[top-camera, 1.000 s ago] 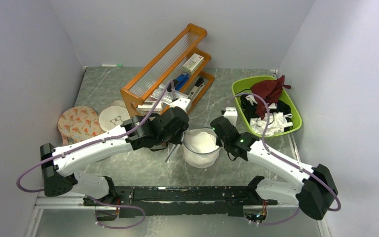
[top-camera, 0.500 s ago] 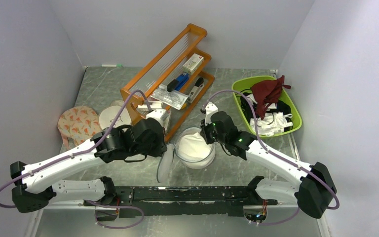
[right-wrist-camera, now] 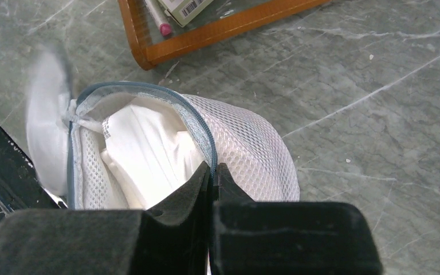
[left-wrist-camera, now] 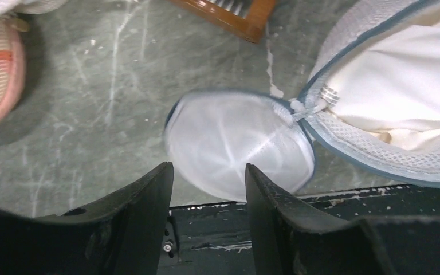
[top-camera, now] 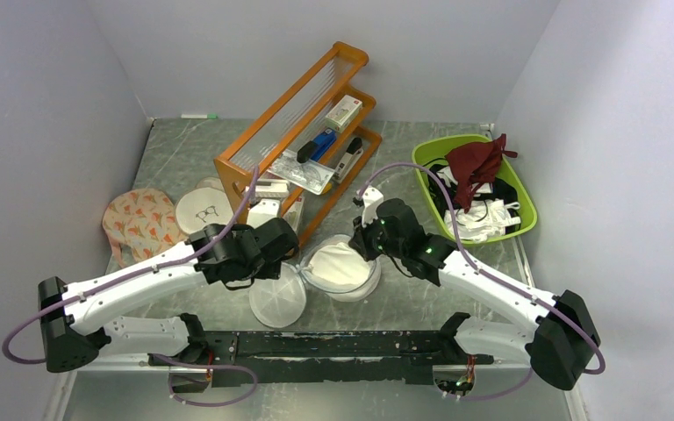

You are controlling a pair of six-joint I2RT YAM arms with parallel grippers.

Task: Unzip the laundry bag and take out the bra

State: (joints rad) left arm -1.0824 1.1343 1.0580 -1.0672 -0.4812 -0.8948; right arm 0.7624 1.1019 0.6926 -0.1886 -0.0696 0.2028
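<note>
The laundry bag lies unzipped in the middle of the table, its two mesh halves hinged apart. One empty half is still swinging down near the front rail, also seen in the left wrist view as the empty half. The other half holds folded white cloth. This is likely the bra. My left gripper hangs open just above the empty half with nothing between its fingers. My right gripper is shut on the bag's dark zipper rim.
An orange rack stands behind the bag. A green basket with a maroon cloth and other clothes sits at the right. A floral pad and a flat white round case lie at the left. A black rail runs along the near edge.
My left gripper swung one half of the bag away to the left and let go of it; that half is still swinging down. The right gripper kept its hold on the rim.
</note>
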